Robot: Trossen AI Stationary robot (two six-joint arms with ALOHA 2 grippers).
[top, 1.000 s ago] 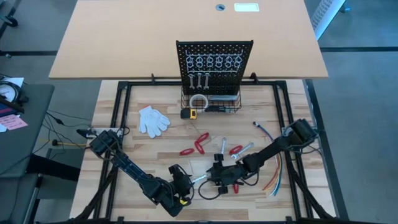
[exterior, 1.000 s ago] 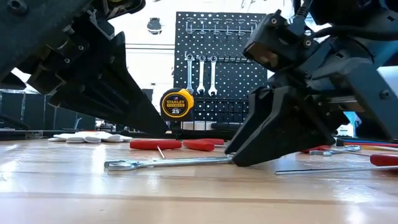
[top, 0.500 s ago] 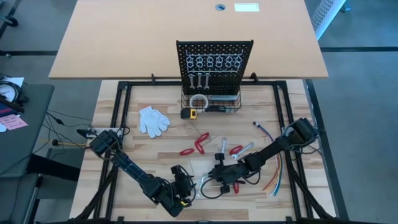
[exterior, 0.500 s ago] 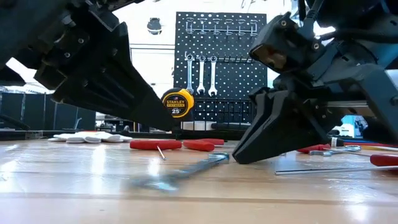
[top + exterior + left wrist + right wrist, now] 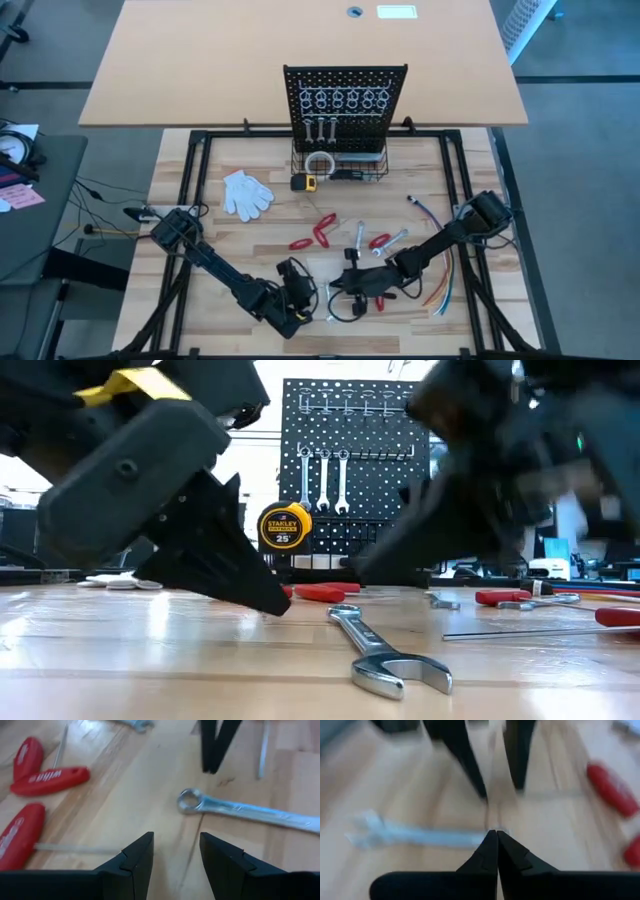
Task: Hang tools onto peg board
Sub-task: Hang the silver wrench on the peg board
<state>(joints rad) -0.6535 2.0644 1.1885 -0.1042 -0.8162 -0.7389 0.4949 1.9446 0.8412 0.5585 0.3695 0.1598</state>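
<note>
Wrench [image 5: 385, 658]: flat on the table [image 5: 200, 170] near the front edge, between both grippers; left gripper [image 5: 176, 851]: fingers apart, empty, just beside its ring end; right gripper [image 5: 496, 836]: closed, empty; peg board [image 5: 345, 100]: upright at rear, three wrenches [image 5: 322, 478] hung.

A slim silver metal wrench [image 5: 385, 652] lies flat on the wooden bench, its open jaw end nearest the low camera. Farther back lie red-handled tools [image 5: 312, 234] and two more silver wrenches [image 5: 392, 241]. The upright black perforated peg board [image 5: 345, 92] carries three hanging silver wrenches [image 5: 322, 478] below its pale ring hooks.
</note>
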